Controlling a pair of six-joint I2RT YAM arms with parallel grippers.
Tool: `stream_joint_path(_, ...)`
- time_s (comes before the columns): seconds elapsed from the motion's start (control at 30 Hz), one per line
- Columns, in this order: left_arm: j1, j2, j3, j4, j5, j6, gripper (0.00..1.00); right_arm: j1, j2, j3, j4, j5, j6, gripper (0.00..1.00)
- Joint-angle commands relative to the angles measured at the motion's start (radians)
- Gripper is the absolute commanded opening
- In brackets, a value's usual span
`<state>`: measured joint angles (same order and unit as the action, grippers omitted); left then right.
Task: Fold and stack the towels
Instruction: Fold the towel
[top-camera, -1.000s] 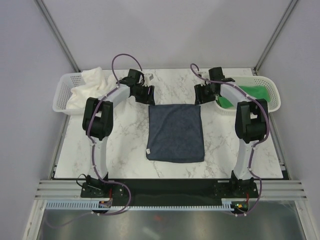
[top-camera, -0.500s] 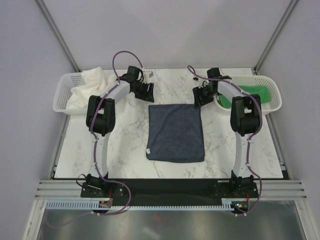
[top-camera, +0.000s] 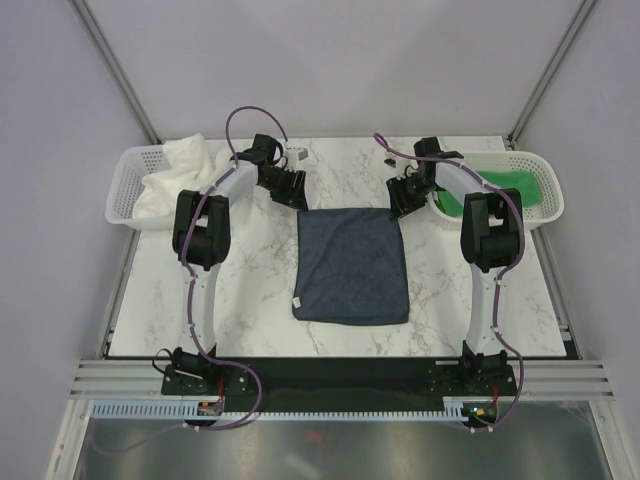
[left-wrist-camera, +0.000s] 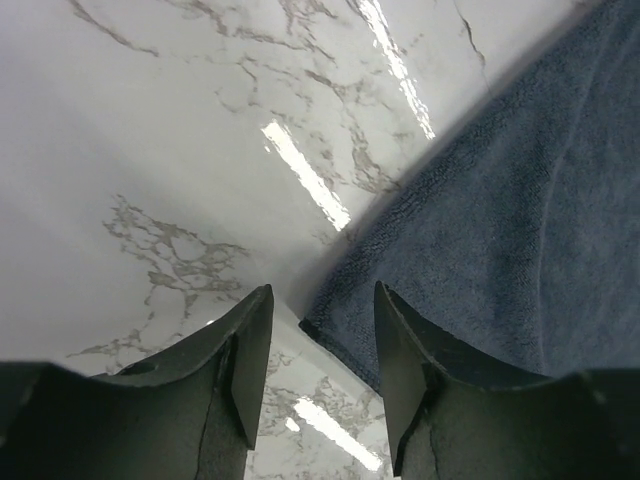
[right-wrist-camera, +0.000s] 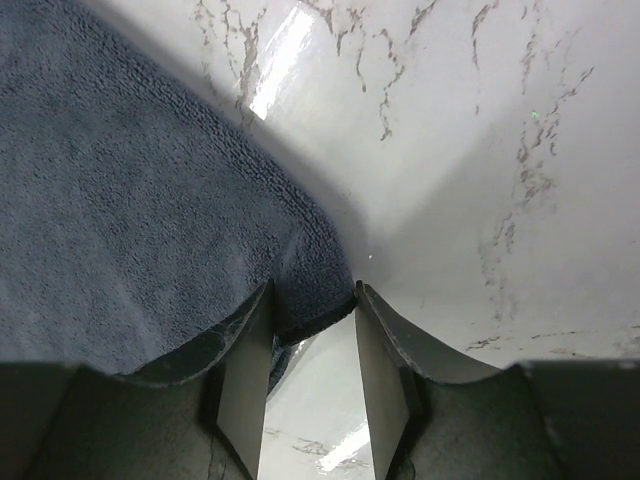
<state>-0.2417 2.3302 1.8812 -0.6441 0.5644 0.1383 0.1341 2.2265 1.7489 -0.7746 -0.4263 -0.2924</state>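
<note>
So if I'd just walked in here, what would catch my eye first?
The dark navy towel lying flat in the middle of the marble table stands out most. The left gripper and right gripper sit low at its two far corners, jaws open, each lined up on a corner. At the far sides, a cream towel fills the left basket and a green towel lies in the right basket.

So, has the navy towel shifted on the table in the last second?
No. The navy towel lies where it did, its corners over the same veins of the marble table.
</note>
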Motion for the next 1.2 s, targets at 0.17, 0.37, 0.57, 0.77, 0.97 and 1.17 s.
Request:
stream_joint_path(0.17,0.001,0.012,0.007,-0.043,0.077,0.073,0.43,-0.010,0.022,0.061,-0.012,-0.066,-0.030,0.53)
stream_joint_path(0.37,-0.001,0.023,0.019,-0.055,0.089,0.072,0.32,-0.033,0.068,0.118,-0.018,-0.137,0.045,0.52)
stream_joint_path(0.57,0.001,0.024,0.018,-0.063,0.091,0.075,0.29,-0.028,0.052,0.069,0.010,-0.224,0.220,0.48)
stream_joint_path(0.77,-0.001,0.023,0.016,-0.066,0.112,0.069,0.23,-0.028,0.038,0.044,0.026,-0.134,0.234,0.42)
stream_joint_path(0.97,0.001,0.031,0.035,-0.069,0.089,0.061,0.11,-0.033,0.041,0.075,0.026,-0.120,0.237,0.39)
stream_joint_path(1.17,-0.001,0.038,0.070,-0.074,0.045,0.044,0.02,-0.041,0.035,0.097,0.026,-0.068,0.237,0.00)
